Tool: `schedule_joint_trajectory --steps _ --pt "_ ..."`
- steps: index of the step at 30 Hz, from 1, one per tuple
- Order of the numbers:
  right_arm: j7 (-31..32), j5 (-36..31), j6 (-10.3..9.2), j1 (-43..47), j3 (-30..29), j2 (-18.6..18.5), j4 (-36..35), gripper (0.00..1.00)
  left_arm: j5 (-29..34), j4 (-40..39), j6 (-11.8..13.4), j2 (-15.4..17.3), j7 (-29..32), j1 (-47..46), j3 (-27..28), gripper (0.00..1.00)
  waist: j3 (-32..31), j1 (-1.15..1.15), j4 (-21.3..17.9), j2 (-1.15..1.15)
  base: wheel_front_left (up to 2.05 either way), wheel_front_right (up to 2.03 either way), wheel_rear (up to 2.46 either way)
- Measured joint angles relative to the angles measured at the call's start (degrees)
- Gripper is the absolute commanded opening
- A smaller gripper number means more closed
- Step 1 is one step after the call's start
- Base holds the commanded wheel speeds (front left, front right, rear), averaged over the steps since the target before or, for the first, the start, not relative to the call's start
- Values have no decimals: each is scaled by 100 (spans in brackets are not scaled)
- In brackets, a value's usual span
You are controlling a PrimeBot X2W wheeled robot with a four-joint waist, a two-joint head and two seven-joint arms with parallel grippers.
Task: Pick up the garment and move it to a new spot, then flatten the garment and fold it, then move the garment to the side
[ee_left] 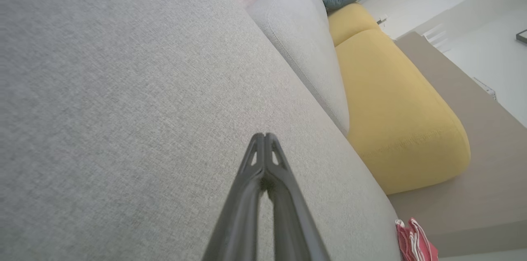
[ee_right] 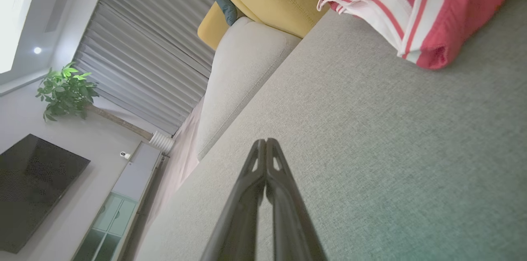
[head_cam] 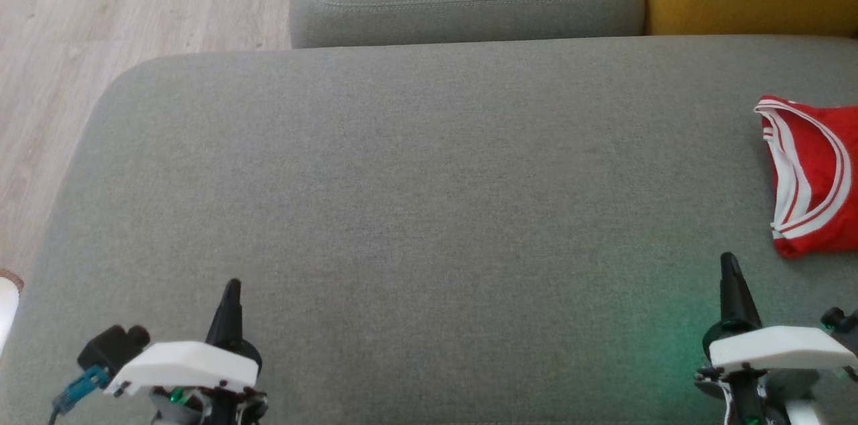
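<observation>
Head view: the red garment [head_cam: 821,177] with white stripes lies at the right edge of the frame on the grey seat cushion [head_cam: 429,210], partly cut off by the frame border. It looks like a compact folded bundle rather than a loose heap. By that look, the fold appears done and the garment set aside, so this reads as the last step of the task, though I cannot rule out a bundle waiting to be picked up.

The left gripper [head_cam: 231,291] sits at the lower left and the right gripper [head_cam: 730,271] at the lower right, just below the garment's lower end but apart from it. On each, the two dark fingers are pressed together at the tips and hold nothing; both wrist views confirm this.

If more handling is due, the right gripper is the near one. It would have to spread its fingers, move up and right in the frame, and take the stacked edge without spilling the layers.

The visible part of the garment has its long axis running up and down the frame. Its layered striped edges face left, and a rounded fold closes the bottom end.
</observation>
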Motion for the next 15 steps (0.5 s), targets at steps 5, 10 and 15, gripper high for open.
schedule_joint_trajectory --steps 5,10,15 --pt "68 330 0 -3 -21 0 0 0 -301 -1 -53 -1 64 -3 69 0 7 0 -8 0 0 0 0" --pt "120 662 0 -38 -38 0 -1 0 -601 -7 -102 -1 156 -22 138 0 15 0 -16 0 0 0 0" --pt "177 991 0 -115 -66 0 -26 0 -896 -11 -158 -2 231 -59 245 0 22 0 -23 0 0 0 0"
